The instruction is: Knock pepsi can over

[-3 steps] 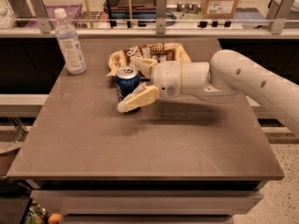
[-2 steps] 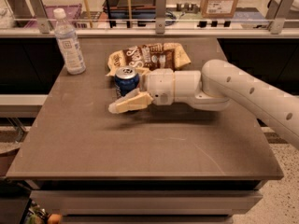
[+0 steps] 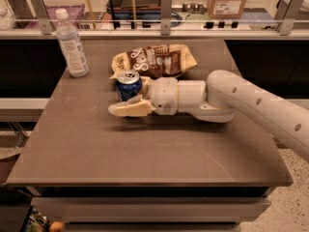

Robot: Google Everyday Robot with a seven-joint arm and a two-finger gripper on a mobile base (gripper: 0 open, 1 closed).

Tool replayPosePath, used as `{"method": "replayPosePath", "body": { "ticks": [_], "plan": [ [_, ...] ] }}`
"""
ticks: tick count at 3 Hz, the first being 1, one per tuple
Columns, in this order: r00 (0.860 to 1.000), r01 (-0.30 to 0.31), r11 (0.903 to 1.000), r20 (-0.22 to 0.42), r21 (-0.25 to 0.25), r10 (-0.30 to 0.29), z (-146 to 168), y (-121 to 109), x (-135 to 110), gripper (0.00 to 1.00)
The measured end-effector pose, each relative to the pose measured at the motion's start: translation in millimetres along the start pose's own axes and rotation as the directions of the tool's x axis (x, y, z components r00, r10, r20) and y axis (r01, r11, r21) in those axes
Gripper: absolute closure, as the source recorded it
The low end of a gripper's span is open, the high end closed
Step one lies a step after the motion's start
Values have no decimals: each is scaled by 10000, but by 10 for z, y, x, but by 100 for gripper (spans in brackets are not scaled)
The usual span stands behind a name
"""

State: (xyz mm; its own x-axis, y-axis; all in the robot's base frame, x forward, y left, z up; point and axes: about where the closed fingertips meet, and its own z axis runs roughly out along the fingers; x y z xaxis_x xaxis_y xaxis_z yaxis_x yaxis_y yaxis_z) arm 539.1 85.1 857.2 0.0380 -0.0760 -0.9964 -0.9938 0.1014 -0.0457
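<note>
The pepsi can (image 3: 128, 84) stands upright on the grey table (image 3: 145, 149), just in front of the snack bag. It is dark blue with a silver top. My gripper (image 3: 121, 109) comes in from the right on a white arm (image 3: 227, 98) and points left. It sits low over the table, its fingers around the can and touching or nearly touching it. The lower part of the can is hidden behind the gripper.
A brown-and-cream snack bag (image 3: 155, 59) lies right behind the can. A clear water bottle (image 3: 71, 43) with a white cap stands at the table's back left. A railing and a shelf with boxes run behind the table.
The gripper has moved left and dropped lower, now with its fingers around the can. The can stays upright in the same spot.
</note>
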Motion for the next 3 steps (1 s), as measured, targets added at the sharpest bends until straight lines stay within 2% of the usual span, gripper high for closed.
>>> {"method": "replayPosePath", "body": {
  "ticks": [1, 2, 3],
  "plan": [
    [10000, 0, 10000, -1, 1, 0, -1, 0, -11, 87],
    [10000, 0, 10000, -3, 1, 0, -1, -1, -11, 100],
    [9979, -47, 9998, -652, 216, 61, -137, -85, -90, 100]
  ]
}}
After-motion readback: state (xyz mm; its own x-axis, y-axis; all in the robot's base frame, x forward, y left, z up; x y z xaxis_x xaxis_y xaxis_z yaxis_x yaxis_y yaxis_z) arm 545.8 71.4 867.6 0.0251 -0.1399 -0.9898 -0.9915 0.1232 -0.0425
